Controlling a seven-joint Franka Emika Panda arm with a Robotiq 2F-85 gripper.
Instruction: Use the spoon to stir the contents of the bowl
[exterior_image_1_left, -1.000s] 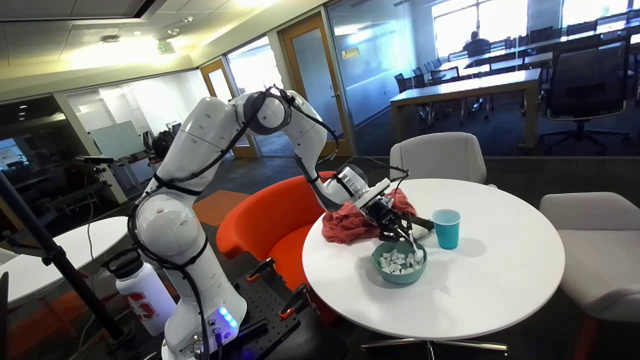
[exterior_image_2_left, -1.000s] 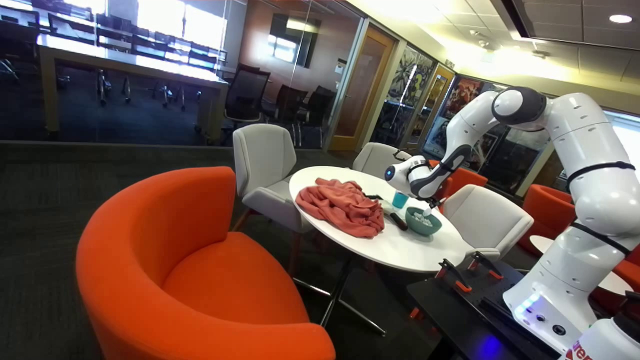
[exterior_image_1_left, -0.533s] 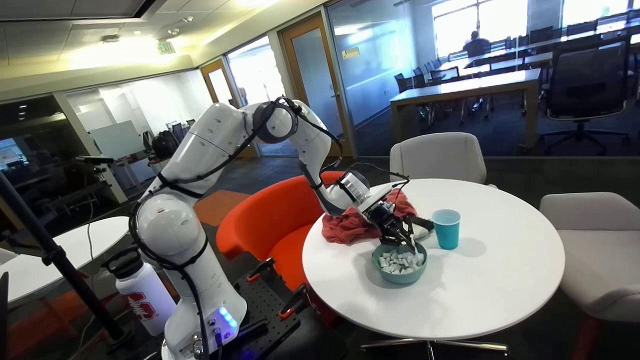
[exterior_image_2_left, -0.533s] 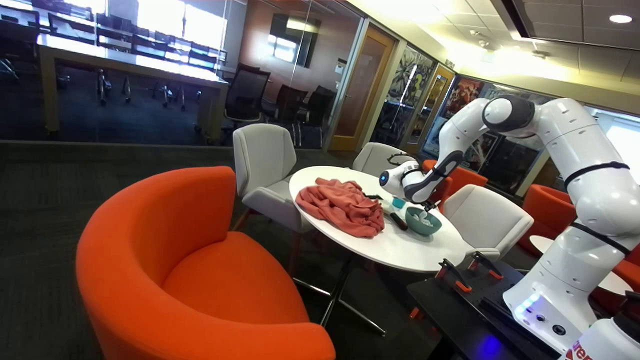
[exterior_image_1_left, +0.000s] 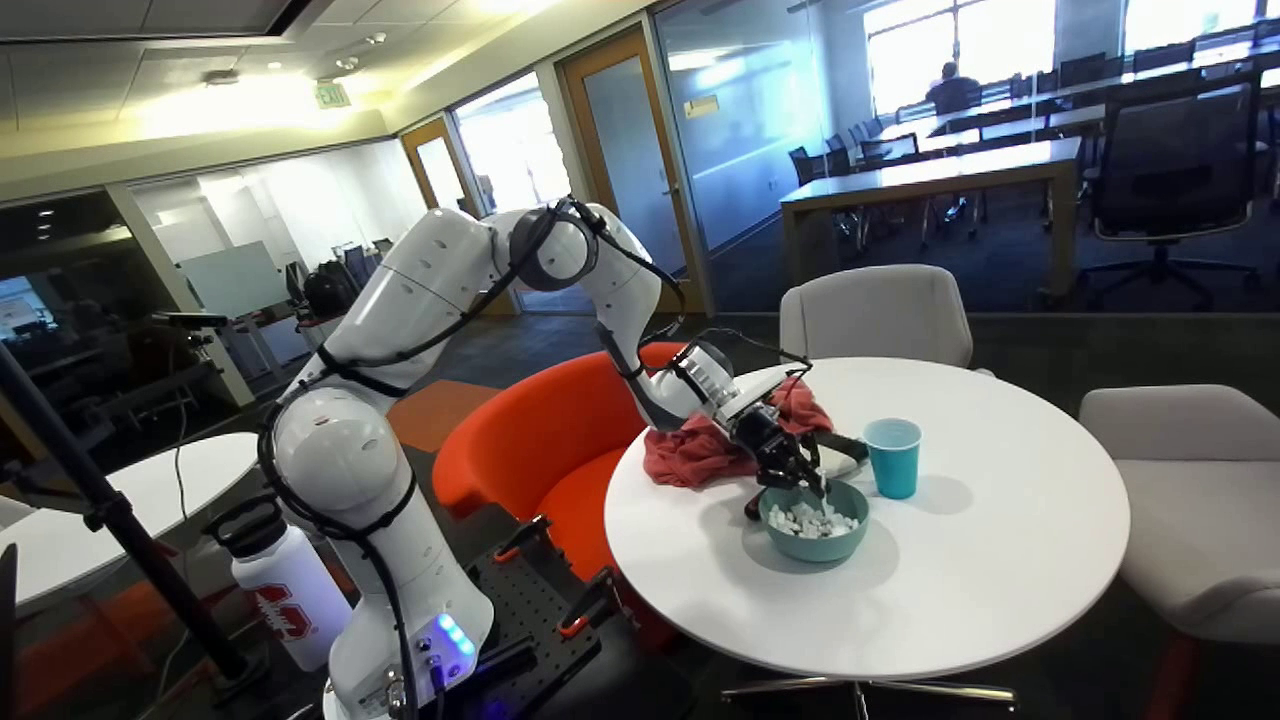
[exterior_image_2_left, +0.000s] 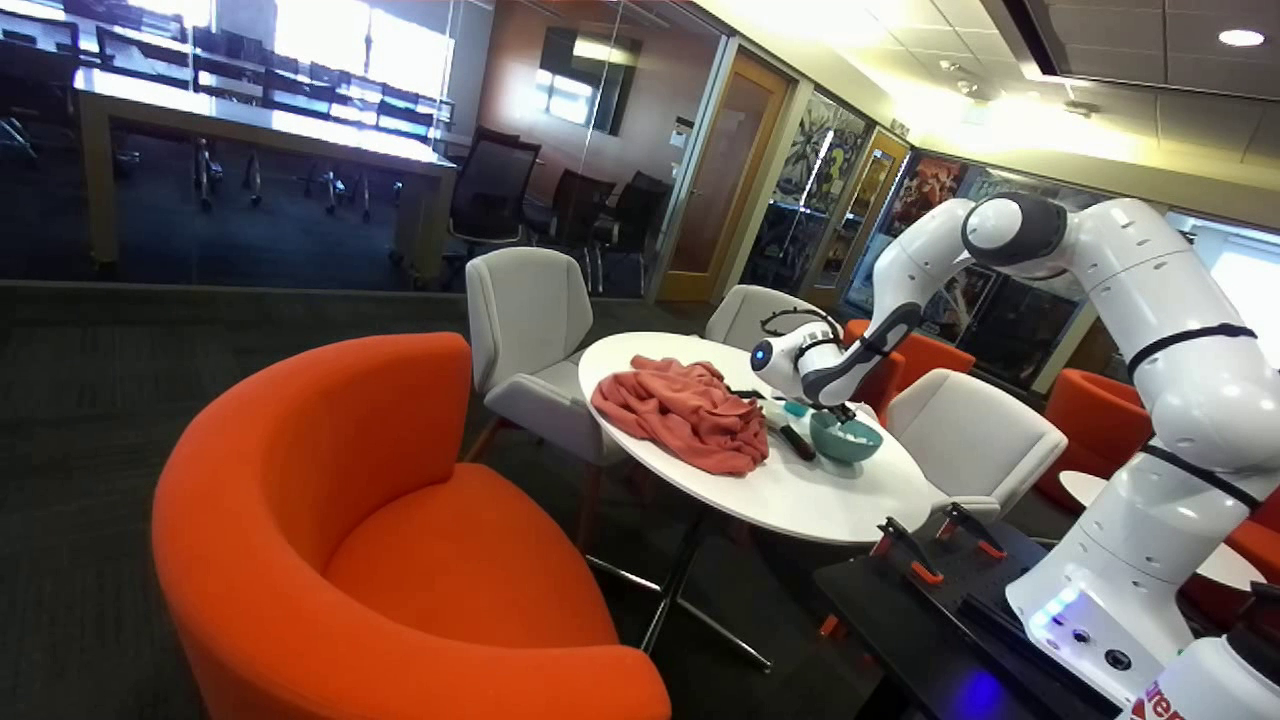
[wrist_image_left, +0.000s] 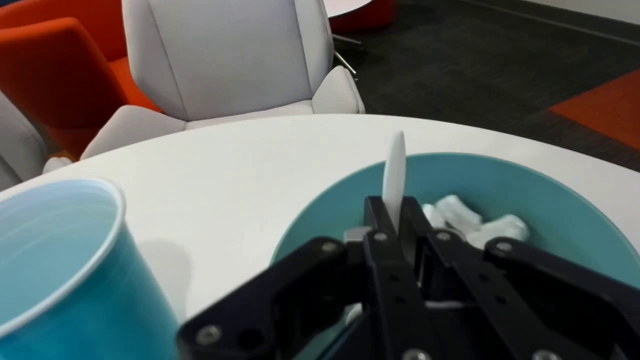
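Note:
The teal bowl (exterior_image_1_left: 818, 548) stands upright on the round white table and holds several white chunks (exterior_image_1_left: 805, 521). The bowl also shows in an exterior view (exterior_image_2_left: 842, 449) and in the wrist view (wrist_image_left: 500, 175), with some chunks (wrist_image_left: 470, 220) beside my fingers. My gripper (exterior_image_1_left: 820, 488) is low over the bowl's far side, tilted down. In the wrist view my gripper (wrist_image_left: 393, 212) is shut on the white spoon (wrist_image_left: 394, 167), whose slim end sticks up past the fingertips. The spoon's lower end is hidden by the fingers and chunks.
A blue cup (exterior_image_1_left: 894, 462) stands close to the bowl and looms at the left in the wrist view (wrist_image_left: 95, 300). A red cloth (exterior_image_2_left: 690, 415) lies crumpled on the table (exterior_image_1_left: 990, 580). A dark-handled utensil (exterior_image_2_left: 797, 443) lies by the bowl. Chairs surround the table.
My gripper first lowered toward the bowl with the spoon. Since half a second ago the bowl has slid a little toward the cup, and the spoon's lower end has become harder to see.

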